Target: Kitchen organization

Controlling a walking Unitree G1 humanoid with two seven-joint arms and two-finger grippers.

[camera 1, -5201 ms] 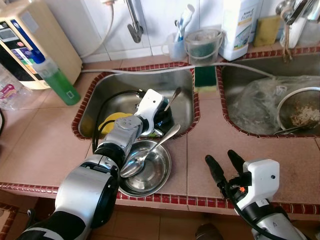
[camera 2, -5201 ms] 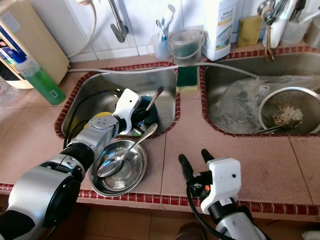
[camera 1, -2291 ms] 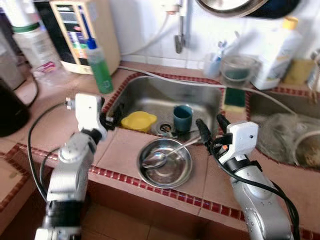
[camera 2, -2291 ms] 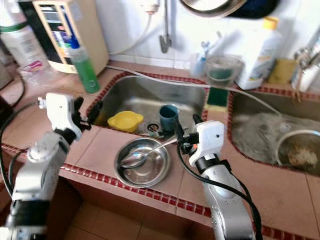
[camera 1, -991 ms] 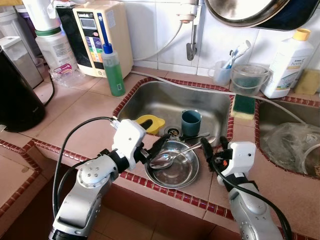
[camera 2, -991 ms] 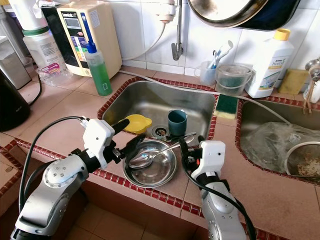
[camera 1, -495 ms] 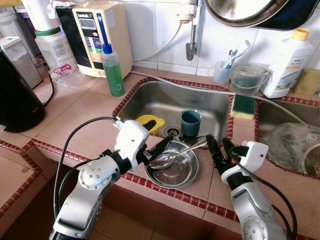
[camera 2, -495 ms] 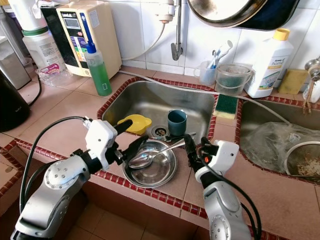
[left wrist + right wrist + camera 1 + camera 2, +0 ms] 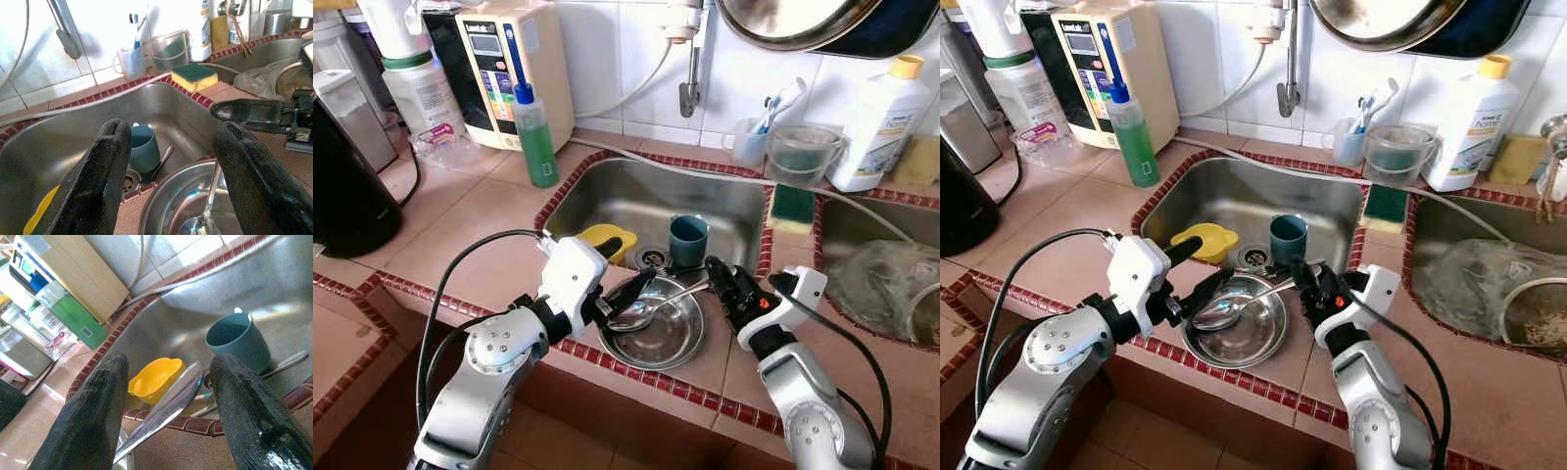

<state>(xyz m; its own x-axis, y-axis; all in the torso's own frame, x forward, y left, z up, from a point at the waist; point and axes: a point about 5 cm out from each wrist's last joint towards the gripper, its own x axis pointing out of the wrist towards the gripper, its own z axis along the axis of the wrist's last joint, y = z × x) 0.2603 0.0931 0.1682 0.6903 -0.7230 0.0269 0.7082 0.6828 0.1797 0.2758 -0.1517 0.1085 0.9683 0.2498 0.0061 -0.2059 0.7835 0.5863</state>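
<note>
1. A steel bowl (image 9: 651, 331) sits on the tiled tabletop (image 9: 470, 235) at the sink's (image 9: 607, 201) front edge, with a large spoon (image 9: 641, 309) resting in it, handle pointing toward the right gripper.
2. The left gripper (image 9: 631, 294) hovers at the bowl's left rim, jaws apart, one toward the yellow container and one over the bowl.
3. The right gripper (image 9: 726, 284) sits just right of the bowl, jaws apart, with the spoon handle between them in the right wrist view.
4. Inside the sink stand a teal cup (image 9: 688, 241) and a yellow container (image 9: 609, 241) beside the drain.
5. A green soap bottle (image 9: 534, 137) stands left of the sink; a sponge (image 9: 789, 206) lies on its right rim.
</note>
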